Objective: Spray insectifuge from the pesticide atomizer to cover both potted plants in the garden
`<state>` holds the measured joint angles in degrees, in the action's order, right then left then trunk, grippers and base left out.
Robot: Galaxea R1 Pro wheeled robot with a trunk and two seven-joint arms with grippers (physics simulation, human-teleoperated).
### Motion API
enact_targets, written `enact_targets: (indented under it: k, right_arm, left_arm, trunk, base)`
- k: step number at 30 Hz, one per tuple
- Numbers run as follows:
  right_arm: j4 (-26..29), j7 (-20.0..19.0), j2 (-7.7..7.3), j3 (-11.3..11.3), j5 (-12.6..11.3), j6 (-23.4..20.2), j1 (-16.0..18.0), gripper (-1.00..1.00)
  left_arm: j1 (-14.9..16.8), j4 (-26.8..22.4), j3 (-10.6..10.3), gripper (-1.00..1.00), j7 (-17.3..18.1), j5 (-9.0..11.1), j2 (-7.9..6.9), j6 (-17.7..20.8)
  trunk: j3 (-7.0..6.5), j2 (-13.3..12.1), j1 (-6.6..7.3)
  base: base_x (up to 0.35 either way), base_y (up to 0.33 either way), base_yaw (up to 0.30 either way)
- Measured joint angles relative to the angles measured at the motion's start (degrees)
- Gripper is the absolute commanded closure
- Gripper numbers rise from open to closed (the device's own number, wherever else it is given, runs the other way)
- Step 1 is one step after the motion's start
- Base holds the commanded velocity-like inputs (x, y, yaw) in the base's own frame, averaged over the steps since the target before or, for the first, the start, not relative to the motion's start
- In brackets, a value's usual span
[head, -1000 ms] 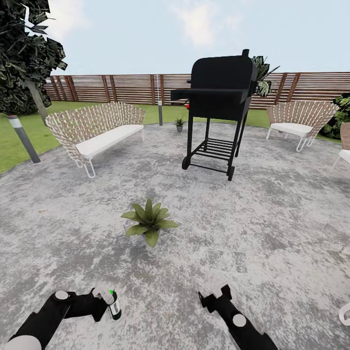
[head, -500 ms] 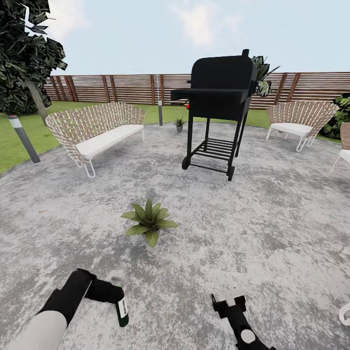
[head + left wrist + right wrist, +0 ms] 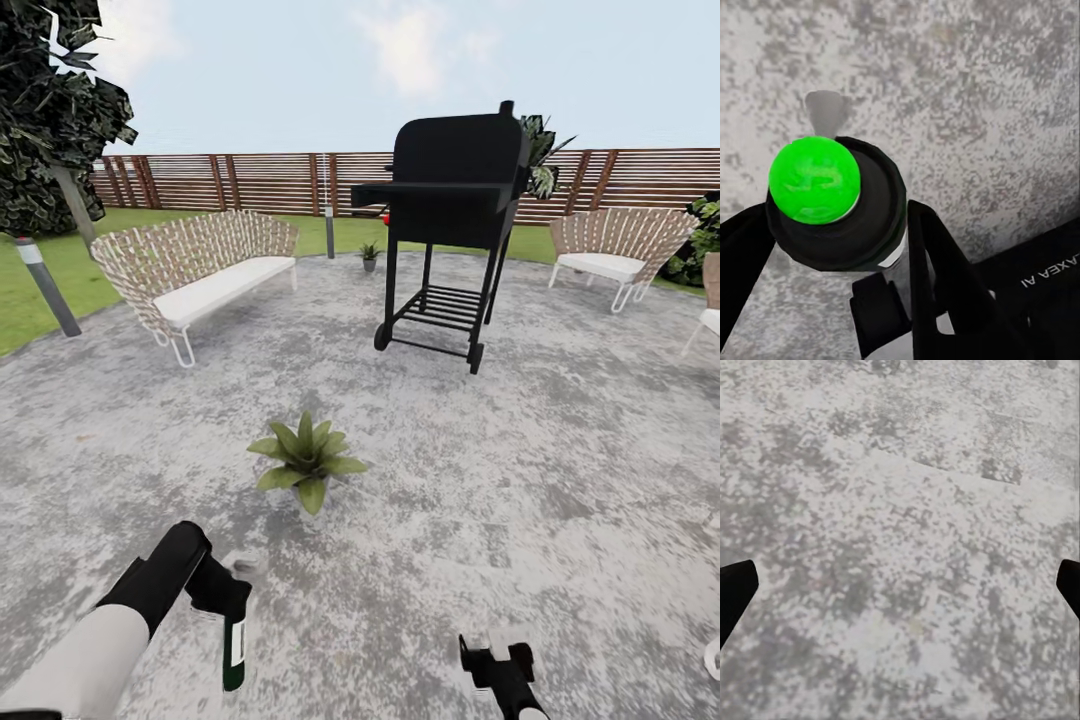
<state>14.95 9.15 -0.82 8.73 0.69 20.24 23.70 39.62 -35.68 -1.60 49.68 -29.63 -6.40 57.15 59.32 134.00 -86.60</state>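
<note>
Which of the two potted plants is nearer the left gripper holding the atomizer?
The broad-leaved potted plant mid-patio, just ahead of the left gripper and atomizer. The thinner plant stands far off beside the grill.

Left gripper (image 3: 225,600) raised; pesticide atomizer (image 3: 234,648) now hangs upright at lower left. Right gripper (image 3: 497,660) dropped toward the bottom edge.

Mottled stone patio (image 3: 560,470) carries a potted plant (image 3: 306,462), grill (image 3: 455,215), seemingly two sofas (image 3: 195,275).

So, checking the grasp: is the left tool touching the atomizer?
Touching. The left wrist view shows the left tool with its fingers pressed against both sides of the atomizer.
</note>
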Motion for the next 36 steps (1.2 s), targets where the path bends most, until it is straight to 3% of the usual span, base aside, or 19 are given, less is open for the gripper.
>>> enact_targets:
  k: [14,16,21,24,31,36]
  right_arm:
    - [-1.0,0.0,0.23,-0.1,-0.4,-0.1,0.0,-1.00]
    - [-1.0,0.0,0.25,-0.1,-0.4,-0.1,0.0,-1.00]
    - [-1.0,0.0,0.24,-0.1,-0.4,-0.1,0.0,-1.00]
    - [-1.0,0.0,0.24,-0.1,-0.4,-0.1,0.0,-1.00]
    - [-1.0,0.0,0.07,-0.1,-0.3,-0.1,0.0,-1.00]
    - [-1.0,0.0,-0.16,-0.1,-0.2,-0.1,0.0,-1.00]
  left_arm:
    - [2.8,0.2,-0.5,1.00,0.4,0.4,0.53,0.3]
    - [4.2,0.7,-2.2,1.00,1.3,0.6,0.37,0.5]
    - [7.4,1.1,-10.2,1.00,8.7,0.6,0.13,0.9]
    - [8.9,1.2,-14.1,1.00,11.2,0.5,0.11,0.9]
    - [10.1,1.3,-15.5,1.00,11.7,0.4,0.10,0.9]
    - [10.3,3.0,-18.8,1.00,11.7,0.3,0.23,0.9]
  trunk:
    - [0.00,0.0,0.01]
    - [0.00,0.0,0.00]
    - [0.00,0.0,-0.01]
    - [0.00,0.0,-0.02]
    - [0.00,0.0,-0.03]
    - [0.00,0.0,-0.01]
  base:
    - [0.330,0.000,0.000]
    - [0.257,0.000,0.000]
    - [0.165,0.000,0.000]
    - [0.026,0.000,0.000]
    - [0.010,0.000,0.000]
    - [0.157,0.000,0.000]
